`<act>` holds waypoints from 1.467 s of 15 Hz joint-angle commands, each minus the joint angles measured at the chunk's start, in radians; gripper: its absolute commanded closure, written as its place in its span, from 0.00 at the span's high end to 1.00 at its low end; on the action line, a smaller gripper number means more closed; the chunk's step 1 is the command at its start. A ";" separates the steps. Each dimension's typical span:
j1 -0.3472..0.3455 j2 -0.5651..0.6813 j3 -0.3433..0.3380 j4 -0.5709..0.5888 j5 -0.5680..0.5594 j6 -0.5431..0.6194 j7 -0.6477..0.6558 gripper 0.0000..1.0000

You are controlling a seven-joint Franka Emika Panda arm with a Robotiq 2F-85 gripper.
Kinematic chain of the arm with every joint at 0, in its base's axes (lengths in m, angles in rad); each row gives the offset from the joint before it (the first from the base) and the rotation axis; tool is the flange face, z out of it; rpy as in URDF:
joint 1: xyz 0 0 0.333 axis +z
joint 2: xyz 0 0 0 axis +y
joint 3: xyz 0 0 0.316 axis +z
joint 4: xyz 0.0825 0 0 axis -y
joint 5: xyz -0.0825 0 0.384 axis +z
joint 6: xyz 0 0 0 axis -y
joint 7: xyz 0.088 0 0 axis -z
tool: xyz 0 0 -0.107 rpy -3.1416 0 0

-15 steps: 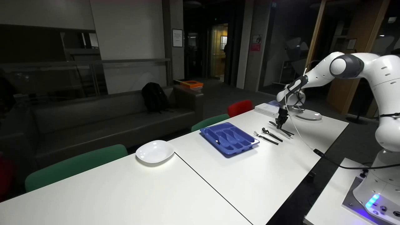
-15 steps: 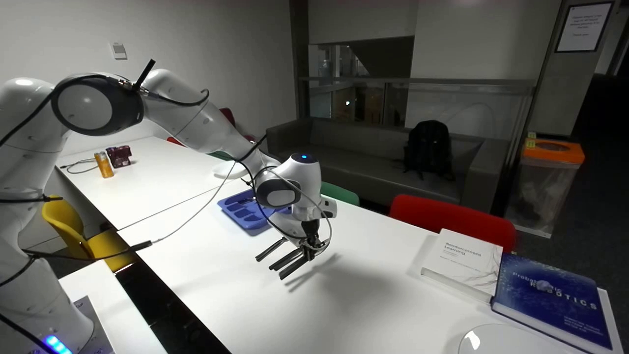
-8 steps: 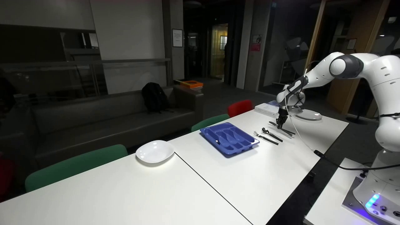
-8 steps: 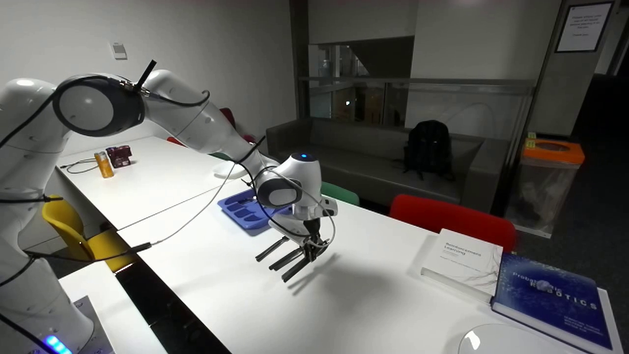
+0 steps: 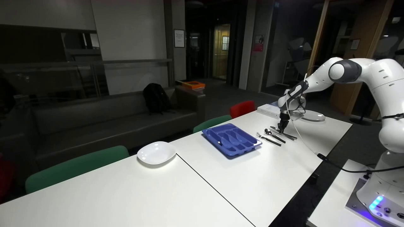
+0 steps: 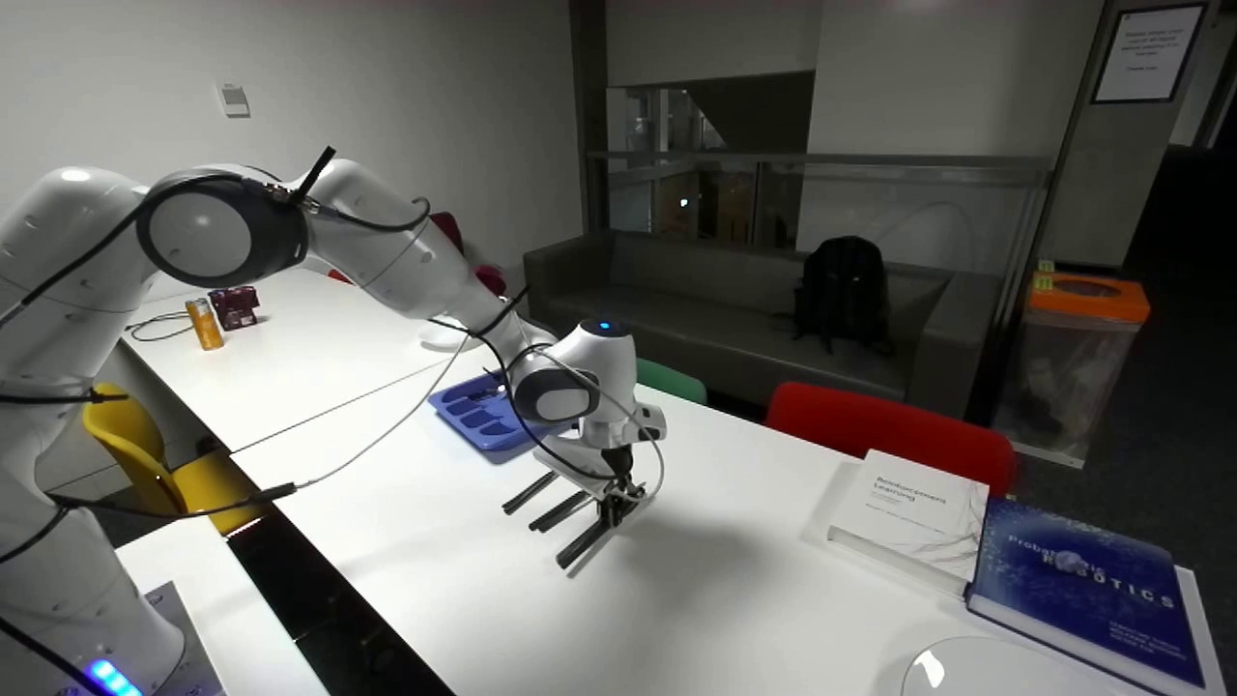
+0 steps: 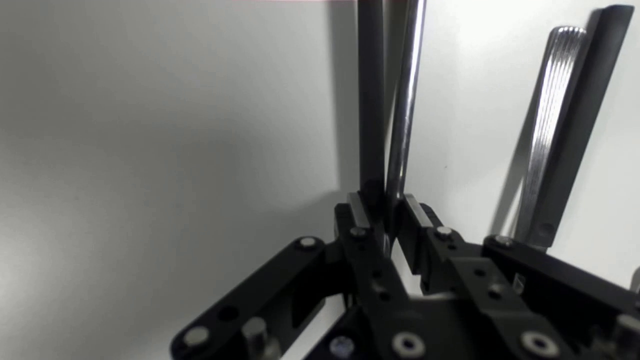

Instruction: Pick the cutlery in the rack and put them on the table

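Two long pieces of cutlery, one with a black handle (image 7: 371, 100) and one silvery (image 7: 406, 90), run side by side between the fingers of my gripper (image 7: 385, 212), which is shut on them. In an exterior view the held pieces (image 5: 289, 136) lie low over the white table (image 5: 135, 195); whether they touch it I cannot tell. Beside them rest a fork (image 5: 268, 139) and a spoon (image 5: 275, 136). A ridged silver handle (image 7: 542, 115) and a black one (image 7: 582, 130) show at the right of the wrist view. The rack (image 5: 232, 138) is the blue tray, with a small shiny spot inside.
A white bowl (image 5: 157, 153) stands beyond the tray. Near the table's far end lie a white book (image 6: 913, 512), a blue book (image 6: 1087, 585) and a white plate (image 5: 313, 115). A cable (image 5: 334, 162) hangs from the arm over the table's edge.
My gripper has come down toward the table, carrying the two pieces with it, and their shadow now lies close to them. The fork, the spoon and the rack have stayed put.
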 commanded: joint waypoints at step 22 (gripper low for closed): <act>0.205 -0.232 -0.041 -0.112 0.045 -0.008 0.546 1.00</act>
